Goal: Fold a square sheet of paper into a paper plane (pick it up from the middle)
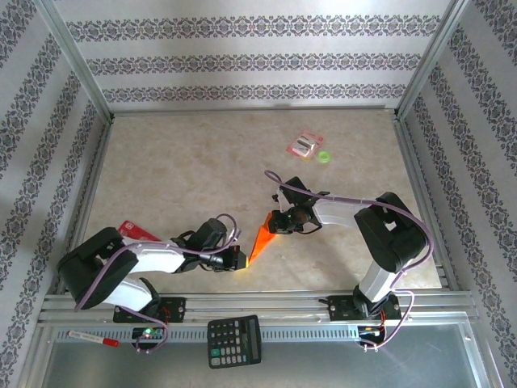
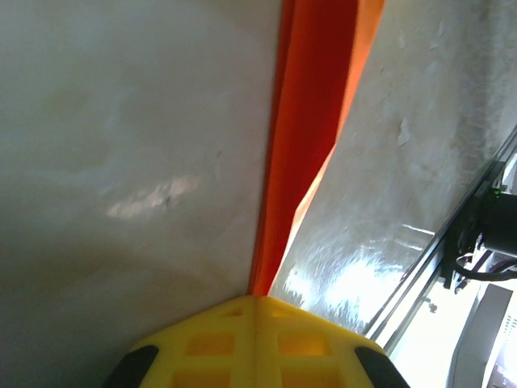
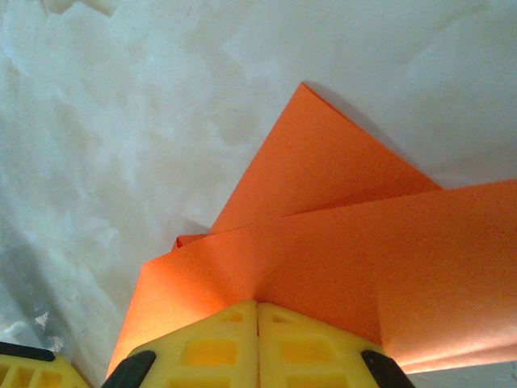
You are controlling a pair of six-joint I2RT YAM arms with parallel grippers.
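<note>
The square sheet of paper is folded into a bright orange pointed wedge, a half-formed paper plane (image 1: 259,240), held just above the table between the two arms. My left gripper (image 1: 241,259) is shut on its lower end; in the left wrist view the paper plane (image 2: 311,121) runs edge-on away from the closed yellow left gripper (image 2: 258,297). My right gripper (image 1: 275,221) is shut on the upper end. In the right wrist view the folded layers of the paper plane (image 3: 347,242) fan out from the closed right gripper (image 3: 258,304).
A pink-red packet (image 1: 306,144) and a small green disc (image 1: 325,157) lie at the back right. A red object (image 1: 136,232) sits by the left arm. A black calculator (image 1: 234,340) and a marker (image 1: 93,338) rest on the near rail.
</note>
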